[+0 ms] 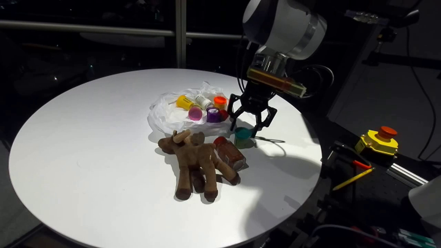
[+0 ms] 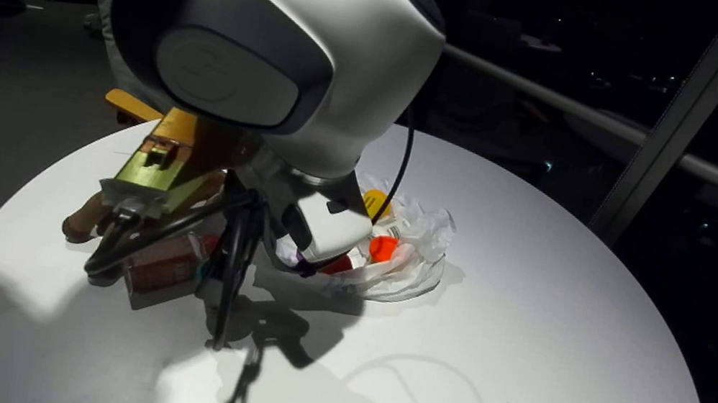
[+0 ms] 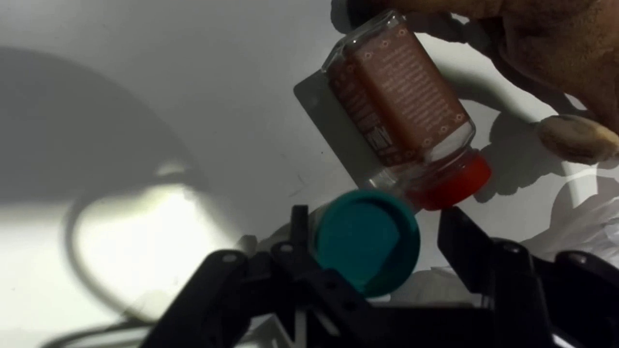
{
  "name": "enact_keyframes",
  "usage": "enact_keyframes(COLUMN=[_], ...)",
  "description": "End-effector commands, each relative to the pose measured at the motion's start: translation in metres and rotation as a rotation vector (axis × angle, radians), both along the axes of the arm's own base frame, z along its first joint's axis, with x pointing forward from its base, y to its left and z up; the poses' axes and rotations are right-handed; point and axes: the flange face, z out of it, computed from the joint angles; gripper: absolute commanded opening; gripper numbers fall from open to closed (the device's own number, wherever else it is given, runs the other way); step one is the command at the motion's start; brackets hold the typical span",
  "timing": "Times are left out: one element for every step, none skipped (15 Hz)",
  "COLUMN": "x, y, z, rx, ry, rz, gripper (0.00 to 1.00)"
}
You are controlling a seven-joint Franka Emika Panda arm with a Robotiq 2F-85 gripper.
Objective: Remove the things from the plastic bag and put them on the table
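Note:
A white plastic bag (image 1: 162, 115) lies spread open on the table. In it are a yellow container (image 1: 185, 102), a white bottle (image 1: 204, 102), an orange-lidded one (image 1: 219, 101), a pink one (image 1: 195, 113), a purple one (image 1: 213, 115) and a red piece (image 1: 223, 114). A teal-lidded jar (image 1: 243, 139) stands upright on the table beside the bag. My gripper (image 3: 372, 224) is open, fingers on both sides of the teal lid (image 3: 365, 241). The left finger in the wrist view is close to it; the right has a gap. The arm hides much in an exterior view (image 2: 218, 346).
A red-capped bottle (image 1: 231, 155) lies on the round white table (image 1: 86, 155) close to the teal jar. A brown plush moose (image 1: 196, 156) lies beside it. A yellow emergency stop (image 1: 378, 142) and a pencil (image 1: 354, 179) are off the table's edge.

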Motion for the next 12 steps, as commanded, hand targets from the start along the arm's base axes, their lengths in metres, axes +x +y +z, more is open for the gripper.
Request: enact_keyframes(x=[0.013, 0.019, 0.028, 0.037, 0.046, 0.060, 0.071, 0.085, 0.097, 0.107, 0.117, 0.125], y=[0.001, 0.002, 0.003, 0.006, 0.008, 0.008, 0.008, 0.005, 0.003, 0.000, -0.003, -0.006], z=[0.028, 0.036, 0.047, 0.054, 0.061, 0.069, 0.073, 0.083, 0.088, 0.091, 0.094, 0.097], rx=[0.004, 0.000, -0.009, -0.023, -0.045, -0.075, -0.116, -0.153, -0.204, -0.246, -0.285, -0.312], ry=[-0.073, -0.084, -0.096, -0.108, -0.121, -0.128, -0.130, -0.139, -0.142, -0.135, -0.133, -0.125], rz=[-0.023, -0.018, -0.011, 0.000, 0.017, 0.039, 0.063, 0.086, 0.113, 0.137, 0.156, 0.174], gripper=[1.00, 1.00, 1.00, 1.00, 1.00, 1.00, 1.00, 1.00, 1.00, 1.00, 1.00, 1.00])
